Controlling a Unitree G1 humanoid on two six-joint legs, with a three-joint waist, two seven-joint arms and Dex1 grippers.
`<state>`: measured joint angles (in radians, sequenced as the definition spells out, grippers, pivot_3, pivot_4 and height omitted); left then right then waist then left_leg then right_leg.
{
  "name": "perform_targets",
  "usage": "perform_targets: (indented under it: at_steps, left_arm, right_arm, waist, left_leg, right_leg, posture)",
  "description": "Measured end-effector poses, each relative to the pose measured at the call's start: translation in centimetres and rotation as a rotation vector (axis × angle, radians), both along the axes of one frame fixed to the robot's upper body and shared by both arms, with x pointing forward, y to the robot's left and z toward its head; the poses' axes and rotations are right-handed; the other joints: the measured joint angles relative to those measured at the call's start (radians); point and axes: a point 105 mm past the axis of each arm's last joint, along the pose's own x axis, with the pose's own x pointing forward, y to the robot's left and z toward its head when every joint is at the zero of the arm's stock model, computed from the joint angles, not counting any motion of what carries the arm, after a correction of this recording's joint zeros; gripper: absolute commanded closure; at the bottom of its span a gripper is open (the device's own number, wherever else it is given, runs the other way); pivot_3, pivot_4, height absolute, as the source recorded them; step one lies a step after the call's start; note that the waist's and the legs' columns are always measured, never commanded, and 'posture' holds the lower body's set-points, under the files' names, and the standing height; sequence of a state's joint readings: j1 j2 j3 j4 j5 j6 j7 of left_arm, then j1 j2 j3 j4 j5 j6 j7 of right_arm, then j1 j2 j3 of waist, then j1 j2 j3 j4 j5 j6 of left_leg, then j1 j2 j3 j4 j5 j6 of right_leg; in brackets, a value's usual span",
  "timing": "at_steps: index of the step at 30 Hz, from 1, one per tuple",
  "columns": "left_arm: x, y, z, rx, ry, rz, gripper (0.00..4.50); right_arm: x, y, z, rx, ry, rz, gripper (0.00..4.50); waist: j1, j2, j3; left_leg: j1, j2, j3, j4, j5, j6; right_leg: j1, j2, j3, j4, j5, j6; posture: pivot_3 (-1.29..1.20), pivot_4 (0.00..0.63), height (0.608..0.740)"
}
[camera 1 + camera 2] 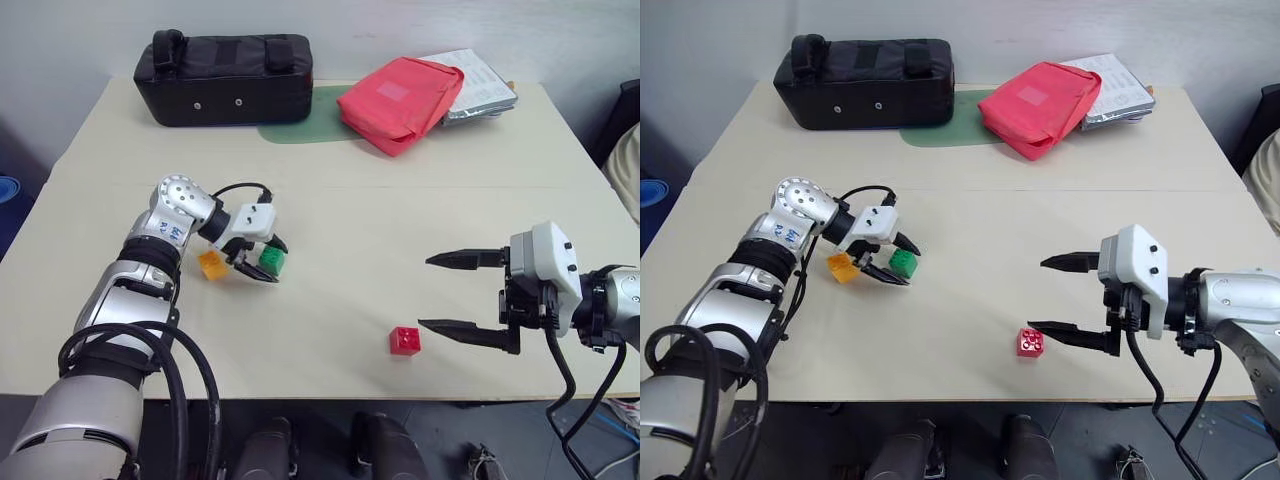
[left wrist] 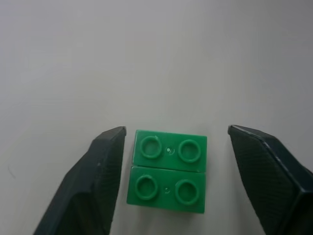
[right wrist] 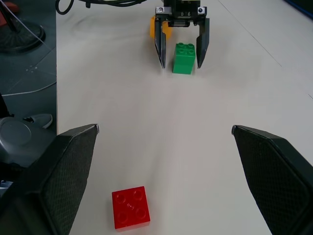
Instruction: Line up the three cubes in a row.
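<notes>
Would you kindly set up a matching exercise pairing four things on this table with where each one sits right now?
Things:
1. green cube
2. orange-yellow cube
3. red cube
4. red pouch

Places:
A. at the far edge of the table, beside the black bag
B. near the front edge, by the open right hand
C. between the fingers of the left hand
D. just behind the left hand, next to the green cube

Pairs: 1-C, 2-D, 3-B, 4-A
</notes>
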<state>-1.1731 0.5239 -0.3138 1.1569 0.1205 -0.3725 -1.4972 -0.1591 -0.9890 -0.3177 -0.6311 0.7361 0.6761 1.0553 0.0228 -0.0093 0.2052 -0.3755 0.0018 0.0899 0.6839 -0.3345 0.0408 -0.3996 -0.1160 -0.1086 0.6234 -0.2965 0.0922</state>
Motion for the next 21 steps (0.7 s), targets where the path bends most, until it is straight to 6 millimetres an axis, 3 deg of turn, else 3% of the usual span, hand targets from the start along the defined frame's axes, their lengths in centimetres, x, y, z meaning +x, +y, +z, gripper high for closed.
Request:
perform_targets:
  at_steps: [3, 9, 13, 15, 21]
  left_arm:
    - [0.0, 0.0, 0.0, 0.004, -0.002, -0.002, 2.99]
    - [0.0, 0.6, 0.2, 0.013, -0.010, 0.006, 2.97]
    - [-0.2, -0.5, 1.7, -0.075, -0.033, 0.010, 2.97]
    - [-1.1, -1.6, 1.8, -0.115, -0.015, 0.001, 2.97]
    - [-7.8, -4.5, 0.4, -0.117, 0.131, 0.001, 2.97]
  right_arm:
    - [0.0, 0.0, 0.0, -0.006, -0.003, 0.000, 0.00]
    - [0.0, 0.2, 0.2, -0.007, -0.010, 0.006, 0.00]
    - [0.0, 0.3, 0.0, -0.011, -0.004, 0.016, 0.00]
    - [-0.1, 0.2, -0.4, -0.026, 0.010, 0.021, 0.00]
    - [-1.9, -0.9, -2.9, -0.100, 0.114, 0.063, 0.00]
  waist:
    - [0.001, 0.000, 0.000]
    - [0.001, 0.000, 0.000]
    - [0.000, 0.000, 0.000]
    - [0.000, 0.000, 0.000]
    - [0.000, 0.000, 0.000]
  left_leg:
    - [0.000, 0.000, 0.000, 0.000, 0.000, 0.000]
    - [0.000, 0.000, 0.000, 0.000, 0.000, 0.000]
    - [0.000, 0.000, -0.001, 0.000, 0.000, 0.000]
    - [-0.001, 0.000, -0.002, 0.000, 0.000, 0.000]
    - [0.000, 0.000, -0.005, 0.002, 0.000, 0.000]
  right_leg:
    - [0.000, 0.000, 0.000, 0.000, 0.000, 0.000]
    - [0.000, 0.000, 0.000, 0.000, 0.000, 0.000]
    - [0.000, -0.001, 0.002, 0.000, 0.000, 0.000]
    - [0.001, -0.001, 0.005, -0.001, 0.000, 0.000]
    - [0.004, 0.000, 0.006, -0.002, 0.000, 0.000]
  posture:
    - [0.00, 0.150, 0.740]
    - [0.00, 0.150, 0.740]
    - [0.00, 0.150, 0.740]
    - [0.00, 0.150, 0.740]
    - [0.00, 0.150, 0.740]
